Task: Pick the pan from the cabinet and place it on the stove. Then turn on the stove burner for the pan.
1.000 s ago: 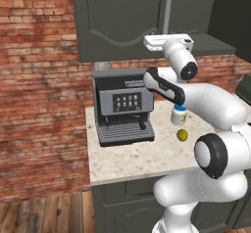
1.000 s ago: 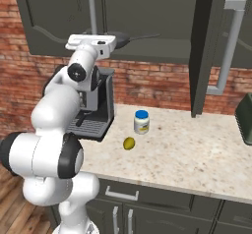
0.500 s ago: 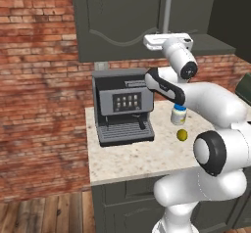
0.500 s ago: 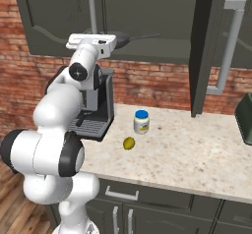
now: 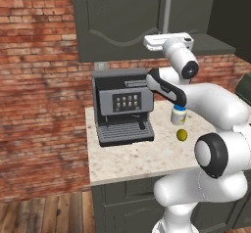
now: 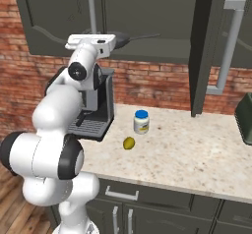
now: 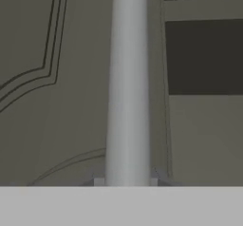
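The cabinet [image 5: 117, 21] hangs above the counter with its left door shut and its right door [image 6: 206, 46] swung open. My gripper [image 7: 126, 180] is raised to the left door's long silver bar handle [image 7: 127, 78], and its jaws are shut on the bar's lower end. The same gripper [image 5: 166, 35] [image 6: 93, 35] sits just under the bar [image 6: 92, 9] in both base views. The pan [image 6: 127, 38] lies on the cabinet's bottom shelf behind my hand, its thin handle pointing right. The stove is out of view.
A black coffee machine [image 5: 122, 107] stands on the speckled counter [image 6: 197, 149] below my hand. A blue-lidded jar [image 6: 141, 122] and a small yellow-green fruit [image 6: 129, 143] lie beside it. A dark appliance [image 6: 245, 117] sits at the right edge.
The jaws have closed from wide open onto the cabinet door's bar handle. The arm and the base have stayed where they were.
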### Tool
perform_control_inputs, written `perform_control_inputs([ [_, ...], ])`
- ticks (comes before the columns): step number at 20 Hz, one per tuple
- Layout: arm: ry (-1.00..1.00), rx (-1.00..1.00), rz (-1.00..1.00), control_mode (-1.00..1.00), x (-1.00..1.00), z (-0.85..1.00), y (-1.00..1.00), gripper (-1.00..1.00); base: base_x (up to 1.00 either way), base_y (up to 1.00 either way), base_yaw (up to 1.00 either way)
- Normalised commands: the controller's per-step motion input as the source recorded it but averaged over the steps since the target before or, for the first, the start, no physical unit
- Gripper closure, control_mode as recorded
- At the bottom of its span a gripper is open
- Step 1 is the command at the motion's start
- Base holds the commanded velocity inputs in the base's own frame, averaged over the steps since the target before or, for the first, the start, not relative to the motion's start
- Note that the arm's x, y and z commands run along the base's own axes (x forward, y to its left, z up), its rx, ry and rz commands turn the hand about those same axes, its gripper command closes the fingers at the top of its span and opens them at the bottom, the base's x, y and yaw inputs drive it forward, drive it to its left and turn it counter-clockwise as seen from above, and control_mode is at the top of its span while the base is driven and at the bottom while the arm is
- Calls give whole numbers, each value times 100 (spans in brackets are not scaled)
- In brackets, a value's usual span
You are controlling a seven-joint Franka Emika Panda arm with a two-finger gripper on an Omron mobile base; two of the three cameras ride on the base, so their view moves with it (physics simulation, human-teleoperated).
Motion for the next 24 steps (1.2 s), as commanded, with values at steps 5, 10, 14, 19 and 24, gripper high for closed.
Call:
perform_control_inputs([
  [5,3,0,0,-100,-11,0,0,100,0,0,0],
  [10,0,3,0,-100,-78,9,1,100,0,0,0],
  [14,0,5,0,-100,-100,20,10,100,0,0,0],
  [19,3,6,0,-100,-100,23,24,100,0,0,0],
  [24,1,2,2,-100,-94,9,31,100,0,0,0],
])
